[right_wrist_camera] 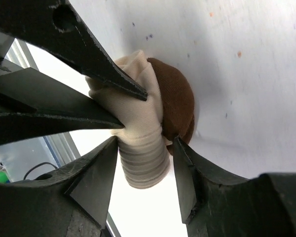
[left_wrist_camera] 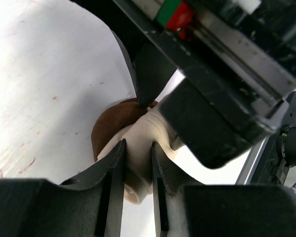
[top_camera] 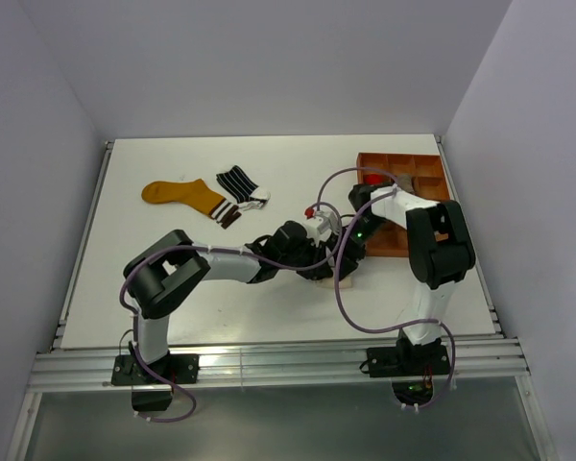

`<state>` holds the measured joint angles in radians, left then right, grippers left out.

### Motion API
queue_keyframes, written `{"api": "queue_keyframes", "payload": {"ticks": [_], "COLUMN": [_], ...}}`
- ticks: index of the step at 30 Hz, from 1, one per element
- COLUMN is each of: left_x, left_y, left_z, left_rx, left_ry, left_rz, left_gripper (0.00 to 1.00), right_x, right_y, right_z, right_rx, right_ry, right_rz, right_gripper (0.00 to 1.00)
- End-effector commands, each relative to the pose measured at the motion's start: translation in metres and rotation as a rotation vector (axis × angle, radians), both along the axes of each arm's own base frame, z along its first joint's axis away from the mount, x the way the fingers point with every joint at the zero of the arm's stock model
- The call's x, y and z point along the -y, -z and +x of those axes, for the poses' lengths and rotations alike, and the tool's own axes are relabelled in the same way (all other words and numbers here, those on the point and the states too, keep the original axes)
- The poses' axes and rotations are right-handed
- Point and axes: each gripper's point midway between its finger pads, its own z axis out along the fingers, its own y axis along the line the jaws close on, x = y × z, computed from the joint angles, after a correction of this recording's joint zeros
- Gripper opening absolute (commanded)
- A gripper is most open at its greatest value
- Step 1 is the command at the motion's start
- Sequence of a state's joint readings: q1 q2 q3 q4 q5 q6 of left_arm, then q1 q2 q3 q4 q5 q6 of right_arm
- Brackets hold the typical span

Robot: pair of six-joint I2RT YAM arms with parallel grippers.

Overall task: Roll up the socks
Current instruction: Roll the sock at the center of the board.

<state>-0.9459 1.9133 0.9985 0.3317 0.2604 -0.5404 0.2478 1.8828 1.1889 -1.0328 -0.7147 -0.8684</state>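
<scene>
A cream sock with a brown toe (top_camera: 318, 273) lies bunched at the table's middle, under both grippers. My left gripper (left_wrist_camera: 138, 148) is shut on a fold of the cream sock (left_wrist_camera: 137, 132); the brown part (left_wrist_camera: 111, 126) lies beyond it. My right gripper (right_wrist_camera: 145, 143) is open, its jaws straddling the ribbed cuff (right_wrist_camera: 144, 160), with a gap on one side. The left fingers (right_wrist_camera: 103, 74) reach into the sock from above in the right wrist view. A mustard sock (top_camera: 182, 195) and a black-and-white striped sock (top_camera: 240, 181) lie at the back left.
An orange-brown compartment tray (top_camera: 403, 161) stands at the back right, beside the right arm. The two grippers (top_camera: 305, 252) (top_camera: 344, 248) are crowded together. The right gripper's body (left_wrist_camera: 212, 113) fills the upper right of the left wrist view. A rail runs along the near edge.
</scene>
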Motion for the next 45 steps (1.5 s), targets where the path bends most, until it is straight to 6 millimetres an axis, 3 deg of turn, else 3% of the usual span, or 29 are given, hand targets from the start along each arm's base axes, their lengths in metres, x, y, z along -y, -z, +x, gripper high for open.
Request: {"api": "queue_keyframes", "payload": {"ticks": [1,15,22,33,36,37,38,45], "left_x": [-0.058,-0.060,-0.061,-0.062,-0.067,-0.070,-0.071,-0.067], "left_y": [0.090,0.094,0.097,0.102,0.105,0.107,0.109,0.110], "left_z": [-0.051,-0.053,-0.056,-0.067,-0.068,-0.070,-0.071,-0.080], "left_rx": [-0.252,-0.252,-0.264,-0.396,-0.449,-0.471,-0.498,-0.608], "left_ry": [0.011,0.027,0.028,0.006,-0.014,-0.020,-0.025,0.021], "left_rz": [0.308,0.325,0.328,0.379,0.438,0.454,0.478,0.473], "left_gripper": [0.00,0.00,0.00,0.00,0.00,0.00,0.00,0.00], "right_x": [-0.012,-0.002,0.001,0.018,0.026,0.028,0.030,0.039], "right_y": [-0.035,-0.053,-0.052,-0.086,-0.081,-0.088,-0.080,-0.077], "right_z": [0.016,0.029,0.040,0.038,0.030,0.028,0.022,0.015], "right_rx": [0.143,0.109,0.097,0.388,0.458,0.521,0.534,0.653], "right_ry": [0.004,0.093,0.132,0.163,0.157,0.142,0.141,0.145], "right_rz": [0.143,0.206,0.223,0.263,0.244,0.243,0.234,0.206], "right_gripper": [0.56,0.62,0.64,0.67,0.67,0.67,0.67,0.70]}}
